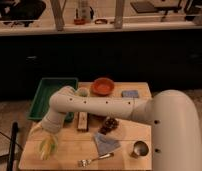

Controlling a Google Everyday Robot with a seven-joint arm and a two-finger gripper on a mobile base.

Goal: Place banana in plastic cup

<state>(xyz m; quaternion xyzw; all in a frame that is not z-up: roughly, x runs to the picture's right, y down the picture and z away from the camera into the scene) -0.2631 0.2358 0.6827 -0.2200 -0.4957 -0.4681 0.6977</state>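
My gripper [47, 134] is low over the front-left corner of the wooden table [124, 162], with the white arm reaching across from the right. Directly beneath it stands the see-through plastic cup [46, 150], faintly yellow-green. A pale-yellow elongated shape, the banana [44, 145], shows at the cup, right under the gripper. I cannot tell whether it is inside the cup or held just above it. The gripper's wrist hides the top of the cup.
A green tray [46, 92] sits at the back left. An orange bowl [102, 86], small pale cup [82, 92] and blue sponge [129, 93] are at the back. Dark grapes [110, 124], a brown bar [83, 121], a grey cloth [106, 142], a fork [96, 159] and a metal cup [140, 148] lie mid and front.
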